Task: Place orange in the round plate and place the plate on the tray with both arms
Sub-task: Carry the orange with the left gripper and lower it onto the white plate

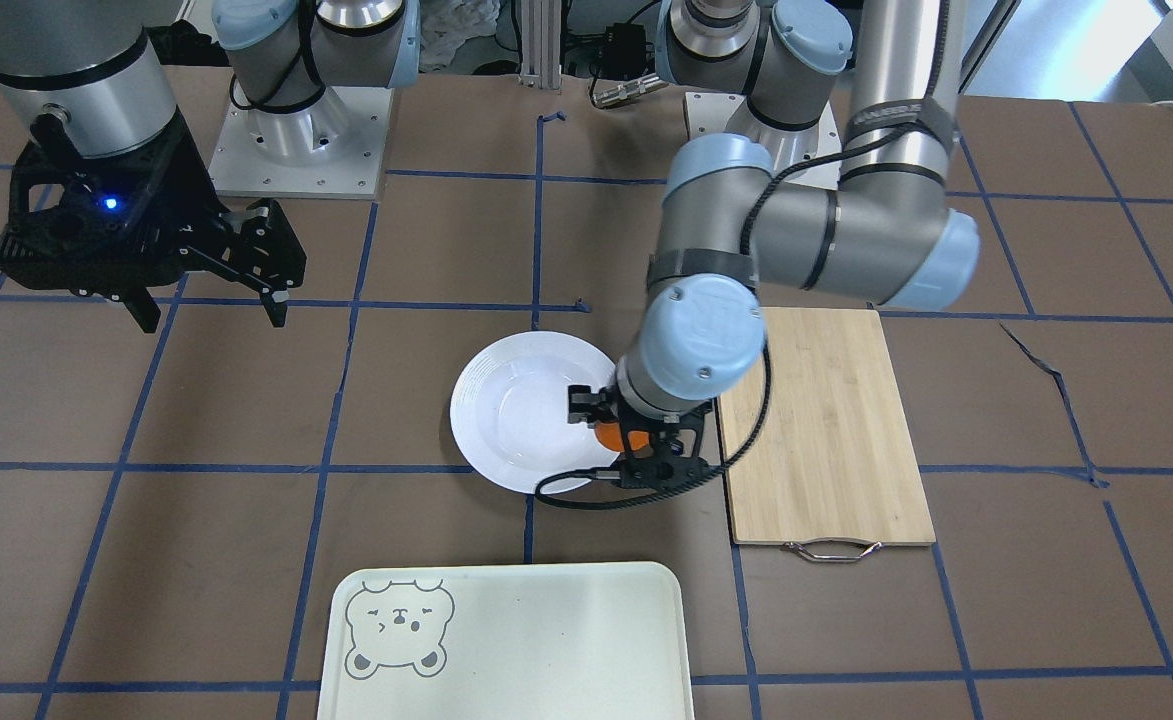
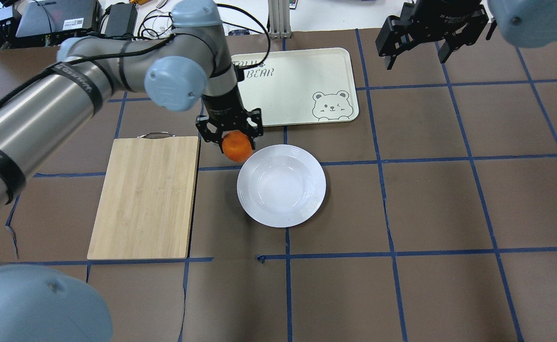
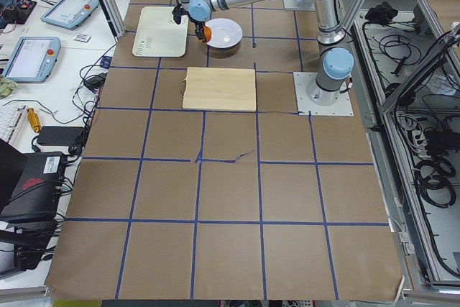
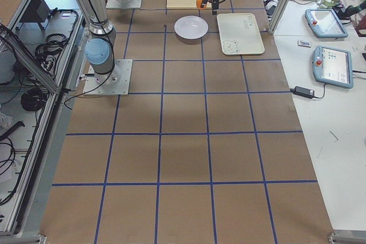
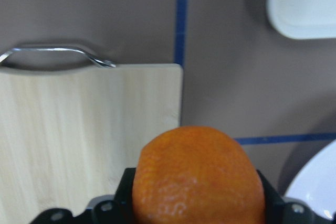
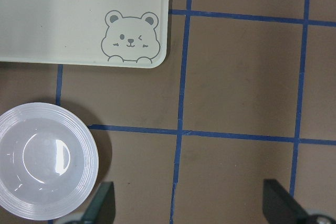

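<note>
The left claw (image 2: 237, 141) pinches the orange (image 5: 198, 177) and holds it clear of the desk (image 2: 425, 199), at the rim of the round plate (image 2: 306, 209) on the side toward the bamboo cutting board (image 2: 147, 194). The plate sits flat on the desk, near the tray (image 2: 297, 85) but not touching it. The right claw (image 1: 214, 318) hangs well apart with its fingers spread, gripping nothing.
</note>
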Robot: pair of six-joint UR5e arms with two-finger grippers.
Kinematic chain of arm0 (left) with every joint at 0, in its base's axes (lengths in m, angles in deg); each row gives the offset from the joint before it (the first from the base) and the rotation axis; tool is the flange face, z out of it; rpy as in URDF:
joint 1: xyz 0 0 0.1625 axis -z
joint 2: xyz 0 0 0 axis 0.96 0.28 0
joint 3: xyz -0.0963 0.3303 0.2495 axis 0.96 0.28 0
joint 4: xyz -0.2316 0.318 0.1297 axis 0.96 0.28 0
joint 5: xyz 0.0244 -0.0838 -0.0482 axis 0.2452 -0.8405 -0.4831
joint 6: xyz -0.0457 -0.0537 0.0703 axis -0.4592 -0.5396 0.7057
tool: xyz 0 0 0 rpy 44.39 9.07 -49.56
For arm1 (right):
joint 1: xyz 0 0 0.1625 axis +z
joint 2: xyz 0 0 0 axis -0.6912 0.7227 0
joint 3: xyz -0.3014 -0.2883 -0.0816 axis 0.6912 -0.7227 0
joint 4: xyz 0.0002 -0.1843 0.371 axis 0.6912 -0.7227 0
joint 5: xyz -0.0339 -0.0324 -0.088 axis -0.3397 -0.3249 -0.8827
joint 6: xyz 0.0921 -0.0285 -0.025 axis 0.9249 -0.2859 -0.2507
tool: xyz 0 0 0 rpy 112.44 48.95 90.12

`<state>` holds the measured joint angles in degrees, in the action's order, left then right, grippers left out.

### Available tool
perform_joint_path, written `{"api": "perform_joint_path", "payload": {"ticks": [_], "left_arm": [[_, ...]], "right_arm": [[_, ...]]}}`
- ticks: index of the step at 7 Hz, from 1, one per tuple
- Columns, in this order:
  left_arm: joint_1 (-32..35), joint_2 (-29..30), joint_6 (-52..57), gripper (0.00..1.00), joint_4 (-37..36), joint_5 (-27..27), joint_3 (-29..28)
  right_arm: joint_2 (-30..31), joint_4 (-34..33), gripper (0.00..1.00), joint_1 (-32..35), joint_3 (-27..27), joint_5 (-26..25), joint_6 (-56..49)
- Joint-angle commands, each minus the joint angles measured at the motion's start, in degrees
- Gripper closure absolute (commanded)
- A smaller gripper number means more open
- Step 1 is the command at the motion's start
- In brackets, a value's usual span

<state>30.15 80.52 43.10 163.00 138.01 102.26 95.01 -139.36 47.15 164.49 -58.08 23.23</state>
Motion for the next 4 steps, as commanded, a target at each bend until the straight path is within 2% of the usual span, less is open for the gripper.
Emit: {"api": "perform_joint_path", "payload": {"ticks": [1, 3, 4], "left_arm": [[4.48, 3.14, -8.68, 0.89, -4.6, -1.07, 2.25], [4.48, 4.12, -9.24, 0.0, -4.97, -2.39, 4.98], [4.48, 3.17, -9.24, 0.0, -4.97, -2.31, 4.56]], "right_arm": [[0.0, 0.0, 0.0, -0.26, 0.0, -0.03, -0.08], [0.44, 0.09, 0.0, -0.09, 0.0, -0.03, -0.08], [0.35, 0.09, 0.0, -0.17, 0.0, -0.03, -0.08]]}}
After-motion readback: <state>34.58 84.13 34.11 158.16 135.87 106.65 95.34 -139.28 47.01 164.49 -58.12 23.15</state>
